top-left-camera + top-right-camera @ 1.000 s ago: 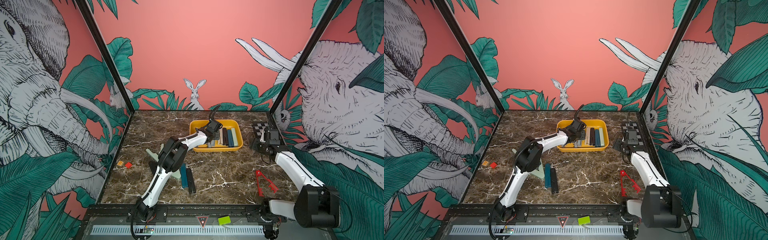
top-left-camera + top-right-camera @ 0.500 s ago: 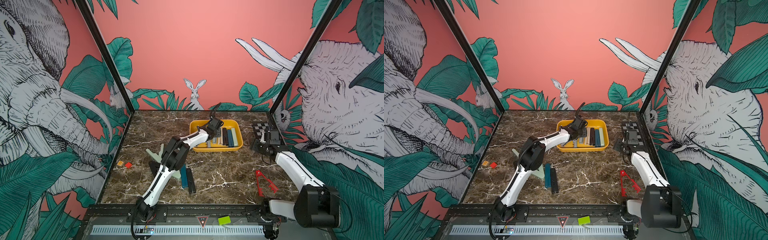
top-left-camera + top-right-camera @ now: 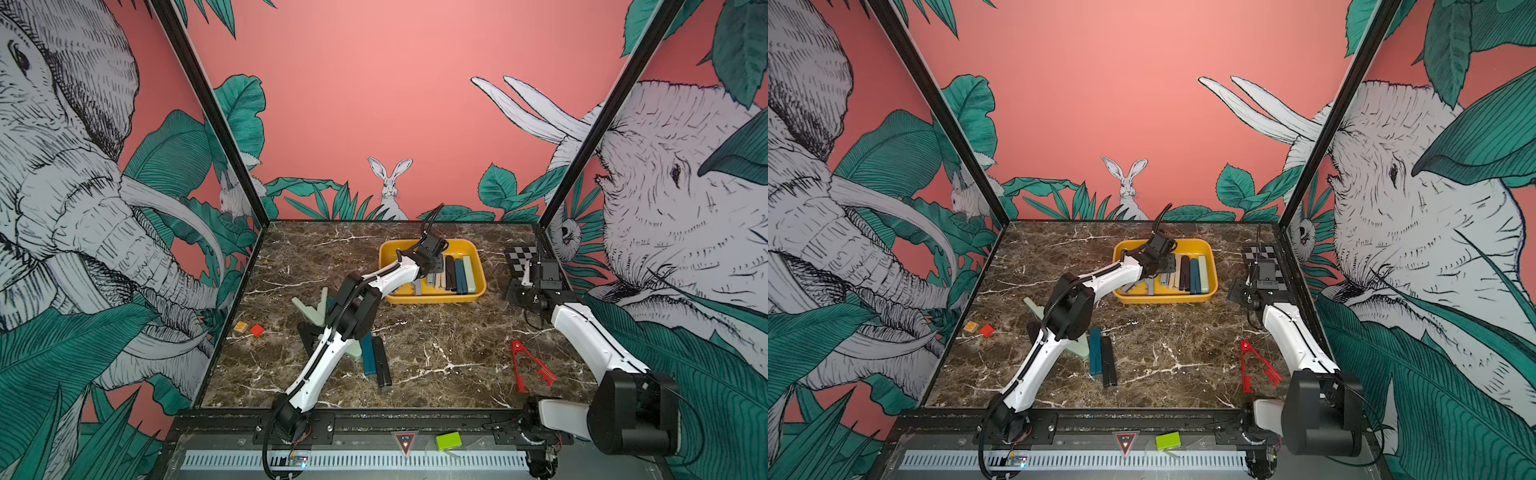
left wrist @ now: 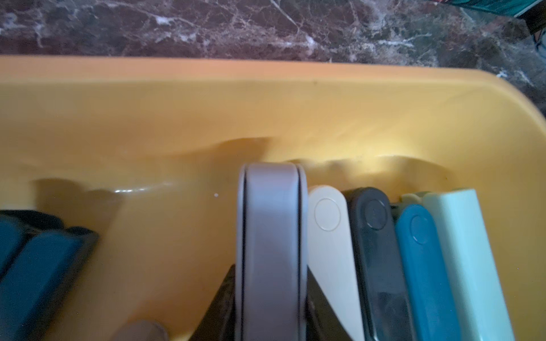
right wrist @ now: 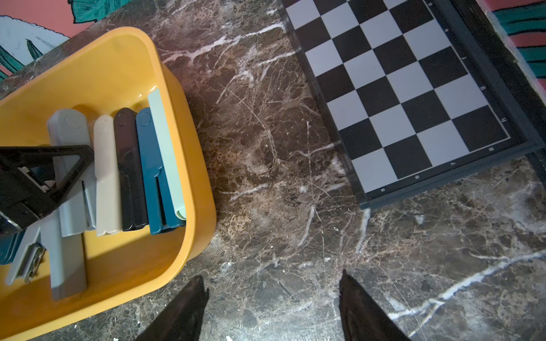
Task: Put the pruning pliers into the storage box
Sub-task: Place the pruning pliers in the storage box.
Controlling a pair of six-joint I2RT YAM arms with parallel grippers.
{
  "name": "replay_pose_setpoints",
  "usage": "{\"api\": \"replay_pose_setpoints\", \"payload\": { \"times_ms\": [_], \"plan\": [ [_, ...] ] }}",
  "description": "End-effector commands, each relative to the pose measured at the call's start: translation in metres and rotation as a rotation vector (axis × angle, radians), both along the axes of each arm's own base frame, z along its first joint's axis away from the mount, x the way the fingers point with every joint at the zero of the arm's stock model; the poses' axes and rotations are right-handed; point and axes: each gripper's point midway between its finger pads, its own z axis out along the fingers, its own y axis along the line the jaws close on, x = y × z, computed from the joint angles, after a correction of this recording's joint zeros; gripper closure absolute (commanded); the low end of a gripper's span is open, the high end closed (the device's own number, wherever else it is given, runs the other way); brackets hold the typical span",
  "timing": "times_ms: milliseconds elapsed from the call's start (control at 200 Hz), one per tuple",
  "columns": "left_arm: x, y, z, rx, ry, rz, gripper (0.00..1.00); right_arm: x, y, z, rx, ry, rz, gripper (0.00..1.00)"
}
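My top views are bright and sharp but bent at the edges, while the grey pliers [image 4: 271, 236] in my left gripper [image 4: 270, 319] and the storage box [image 4: 177, 118] just past it look blurry and shadowy, with one shiny spot.

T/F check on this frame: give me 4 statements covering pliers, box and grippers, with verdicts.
1. The red pliers lie in the storage box. False: they lie on the table, well outside it.
2. The right gripper is open and empty. True.
3. The left gripper is empty. False: it is closed on the grey pliers inside the box.
4. The chequered board lies outside the box. True.
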Motion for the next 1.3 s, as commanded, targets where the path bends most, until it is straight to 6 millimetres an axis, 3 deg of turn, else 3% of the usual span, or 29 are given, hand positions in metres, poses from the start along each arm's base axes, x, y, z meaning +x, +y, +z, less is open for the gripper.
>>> {"api": "replay_pose_setpoints", "payload": {
  "times_ms": [0, 70, 300, 860, 1075, 1295],
  "plan": [
    [-0.004, 0.003, -0.004, 0.014, 0.042, -0.002, 0.63, 0.001, 0.000, 0.006, 0.004, -0.024, 0.001, 0.30],
    [-0.006, 0.005, -0.004, 0.022, 0.049, -0.008, 0.58, 0.001, -0.001, 0.006, 0.004, -0.024, -0.001, 0.30],
    [-0.011, 0.014, -0.001, 0.055, 0.040, -0.013, 0.59, 0.000, -0.002, 0.005, 0.005, -0.022, -0.005, 0.30],
    [-0.041, -0.001, 0.015, -0.111, 0.101, -0.024, 0.57, -0.001, -0.002, 0.005, 0.014, -0.023, -0.010, 0.30],
    [-0.043, -0.007, 0.025, -0.153, 0.097, -0.026, 0.56, -0.001, 0.000, 0.008, 0.024, -0.031, -0.011, 0.30],
    [-0.045, -0.008, 0.019, -0.147, 0.103, -0.034, 0.56, -0.004, -0.003, 0.013, 0.010, -0.040, -0.016, 0.30]
  ]
}}
